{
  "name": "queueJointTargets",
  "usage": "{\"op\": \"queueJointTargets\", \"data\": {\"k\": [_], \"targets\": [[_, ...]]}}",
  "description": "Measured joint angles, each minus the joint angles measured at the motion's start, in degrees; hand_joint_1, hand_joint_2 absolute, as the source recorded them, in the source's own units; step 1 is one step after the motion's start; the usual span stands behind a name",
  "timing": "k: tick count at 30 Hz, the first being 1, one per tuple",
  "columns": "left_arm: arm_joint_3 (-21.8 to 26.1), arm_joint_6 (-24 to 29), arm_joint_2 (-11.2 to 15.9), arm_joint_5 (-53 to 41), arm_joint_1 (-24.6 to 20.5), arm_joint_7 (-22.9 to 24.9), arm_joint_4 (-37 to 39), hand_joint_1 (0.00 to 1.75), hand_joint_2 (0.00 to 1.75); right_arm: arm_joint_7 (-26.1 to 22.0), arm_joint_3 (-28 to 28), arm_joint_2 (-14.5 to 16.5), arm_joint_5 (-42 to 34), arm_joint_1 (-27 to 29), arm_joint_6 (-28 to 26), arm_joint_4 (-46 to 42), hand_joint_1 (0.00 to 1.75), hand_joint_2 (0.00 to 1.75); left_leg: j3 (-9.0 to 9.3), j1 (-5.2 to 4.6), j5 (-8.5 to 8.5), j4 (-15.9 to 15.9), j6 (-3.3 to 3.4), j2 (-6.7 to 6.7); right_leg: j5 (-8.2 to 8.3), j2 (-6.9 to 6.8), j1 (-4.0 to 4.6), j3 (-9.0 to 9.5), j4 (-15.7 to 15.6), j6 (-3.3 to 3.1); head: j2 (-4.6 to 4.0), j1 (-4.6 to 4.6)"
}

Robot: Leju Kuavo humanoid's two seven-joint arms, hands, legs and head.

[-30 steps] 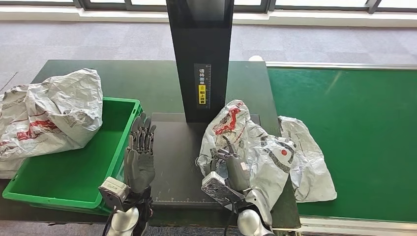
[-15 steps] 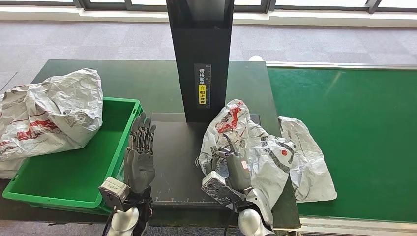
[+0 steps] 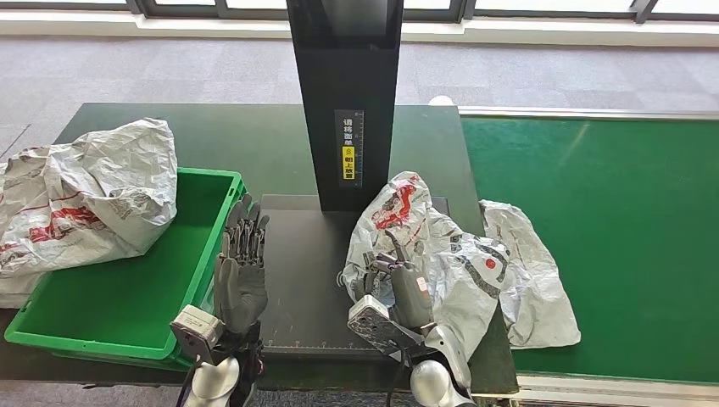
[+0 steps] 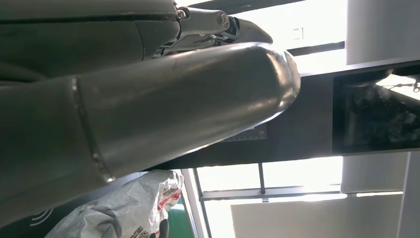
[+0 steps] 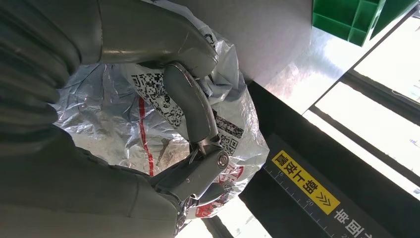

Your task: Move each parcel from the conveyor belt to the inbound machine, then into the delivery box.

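While the right hand [image 3: 397, 284] rests open against the crumpled grey plastic parcel with red and black print [image 3: 441, 254], that parcel lies partly on the flat black platform of the inbound machine [image 3: 301, 254] and partly over the platform's right edge, its far side reaching toward the green conveyor belt [image 3: 610, 229]. From the right wrist, the thick grey thumb [image 5: 148, 29] and a darker finger [image 5: 193, 111] are resting against the bag's crinkled film, right over a printed code label — no firm hold, the hand is open.

Beside it, a 2nd grey plastic bag [image 3: 530, 271] lies flatter, on the belt's near left part, touching the first parcel.

Over the platform's left part, the left hand [image 3: 240, 267] is raised with its fingers straight, close together and pointing away from the robot; it holds nothing. It sits just beside the right wall of the green plastic delivery box [image 3: 110, 301].

Inside that box, against its far left side, a 3rd crumpled grey parcel with red print [image 3: 85, 199] is heaped up, spilling over the rim.

Behind the platform rises the machine's tall black column [image 3: 343, 93] — it carries a small yellow label [image 3: 348, 157].
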Motion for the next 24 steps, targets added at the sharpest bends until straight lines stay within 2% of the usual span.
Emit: {"op": "queueJointTargets", "data": {"k": [3, 6, 8, 9, 12, 15, 20, 24], "targets": [[0.0, 0.1, 0.0, 0.2, 0.0, -0.1, 0.0, 0.0, 0.0, -0.6, 0.0, 0.0, -0.9, 0.1, -0.9, -0.2, 0.0, 0.0, 0.0, 0.0, 0.0, 0.0, 0.0, 0.0, 0.0, 0.0, 0.0, -0.02, 0.0, 0.0, 0.0, -0.01], [0.1, 0.7, 0.0, 2.5, 0.1, -1.1, -0.2, 0.0, 0.0, -4.2, -0.2, -0.7, -11.9, 1.9, -9.7, -5.9, 0.0, 0.0, -0.07, -0.02, 0.01, 0.0, 0.02, -0.13, 0.0, -0.13, -0.02, -0.04, 0.0, 0.0, 0.0, -0.01], [0.2, 0.9, 0.0, 3.8, 0.1, -1.5, -0.4, 0.0, 0.0, -3.7, -0.8, -1.3, -18.3, 2.9, -14.1, -11.6, 0.0, 0.0, -0.09, -0.02, 0.0, 0.0, 0.01, -0.12, 0.0, -0.13, -0.02, -0.03, 0.0, 0.0, 0.0, 0.0], [0.2, 0.9, 0.0, 4.1, 0.2, -1.6, -0.6, 0.0, 0.0, -2.9, -1.2, -1.5, -18.0, 3.2, -14.6, -13.6, 0.0, 0.0, -0.08, -0.02, -0.02, 0.0, 0.0, -0.05, 0.01, -0.07, -0.02, -0.05, 0.0, -0.01, 0.0, 0.0], [0.3, 0.9, 0.0, 4.8, 0.2, -1.8, -1.4, 0.0, 0.0, -2.5, -1.8, -1.5, -10.9, 3.9, -15.4, -16.3, 0.0, 0.0, -0.06, -0.02, -0.05, 0.0, 0.0, 0.07, 0.02, 0.03, -0.02, -0.08, 0.0, -0.01, 0.0, -0.01], [0.3, 0.6, 0.0, 5.0, 0.3, -1.9, -1.9, 0.0, 0.0, -3.7, -1.8, -1.4, -10.0, 4.0, -16.6, -17.3, 0.0, 0.0, -0.05, -0.02, -0.04, 0.0, 0.0, 0.02, 0.01, -0.02, -0.01, -0.05, 0.0, -0.01, 0.0, 0.0], [0.3, 0.0, 0.0, 5.7, 0.2, -2.2, -1.8, 0.0, 0.0, -4.8, -1.5, -1.5, -7.6, 3.2, -10.5, -17.7, 0.0, 0.0, -0.03, -0.01, -0.03, 0.0, -0.01, 0.09, 0.02, 0.02, -0.01, -0.05, 0.0, -0.03, 0.0, 0.0], [0.3, -0.2, 0.0, 6.1, 0.2, -2.3, -1.3, 0.0, 0.0, -5.3, -1.4, -1.5, -7.0, 2.2, -9.2, -17.7, 0.0, 0.0, -0.04, -0.01, 0.0, 0.0, -0.01, 0.01, 0.02, -0.04, -0.01, -0.02, 0.0, -0.02, 0.0, 0.0]]}}
